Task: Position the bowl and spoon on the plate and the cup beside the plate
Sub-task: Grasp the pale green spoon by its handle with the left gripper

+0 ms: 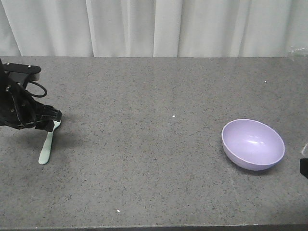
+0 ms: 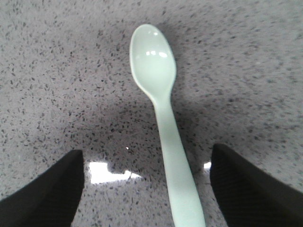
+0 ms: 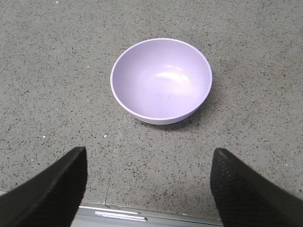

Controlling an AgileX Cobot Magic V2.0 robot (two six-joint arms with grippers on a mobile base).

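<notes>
The mint-green spoon [image 1: 46,147] lies flat on the grey table at the far left. My left gripper [image 1: 52,123] is down over one end of it. In the left wrist view the spoon [image 2: 163,118] runs between the open fingers of the left gripper [image 2: 147,151], its handle nearer the right finger and touching neither. The lavender bowl [image 1: 252,144] stands upright and empty at the right. My right gripper [image 3: 149,153] hangs open, short of the bowl [image 3: 161,80], with nothing between its fingers. The plate and the cup are out of view.
A grey speckled tabletop [image 1: 154,144] spans the scene, backed by a white curtain [image 1: 154,26]. The table's front edge [image 3: 142,215] lies just under my right gripper. A dark part of the right arm [image 1: 304,168] shows at the right border.
</notes>
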